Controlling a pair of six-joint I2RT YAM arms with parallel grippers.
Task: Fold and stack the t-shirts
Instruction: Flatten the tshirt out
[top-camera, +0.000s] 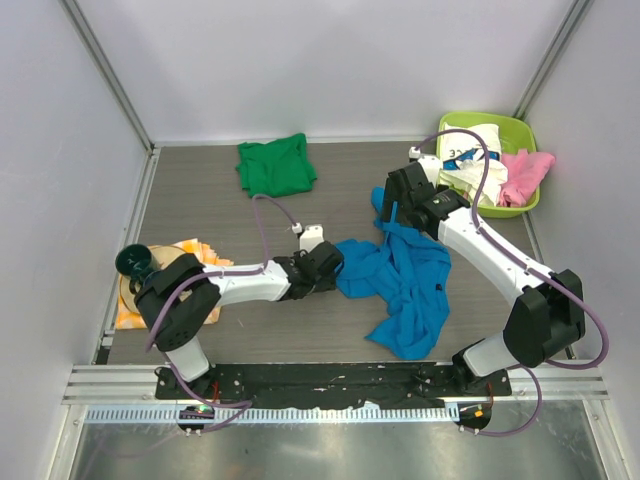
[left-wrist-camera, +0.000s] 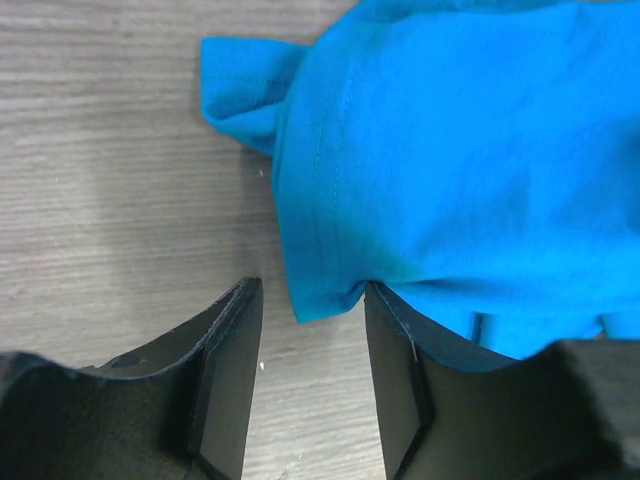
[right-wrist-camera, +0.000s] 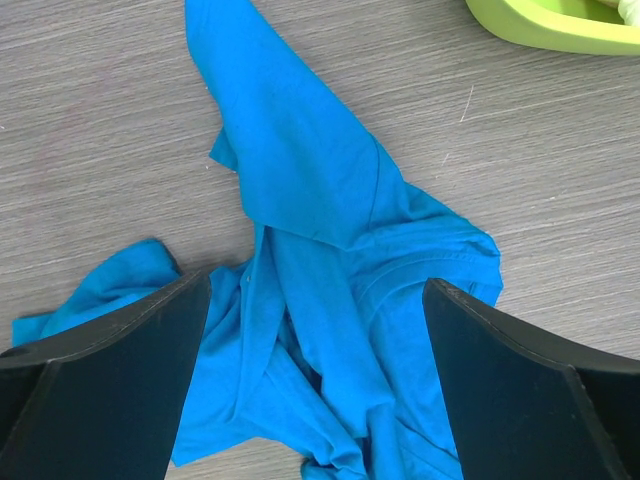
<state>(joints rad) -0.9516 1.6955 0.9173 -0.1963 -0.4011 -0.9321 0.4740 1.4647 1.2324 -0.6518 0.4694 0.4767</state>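
Observation:
A bright blue t-shirt lies crumpled on the middle of the table. My left gripper is low at its left edge. In the left wrist view the jaws stand half apart with a gap between them. A hemmed corner of the blue t-shirt reaches into that gap, and the cloth drapes over the right finger. My right gripper hovers wide open over the upper part of the blue t-shirt, with nothing held between its fingers. A green t-shirt lies at the back.
A lime-green basket at the back right holds a white printed t-shirt and a pink one; the basket's rim shows in the right wrist view. An orange-yellow checked cloth and a dark green object sit at the left.

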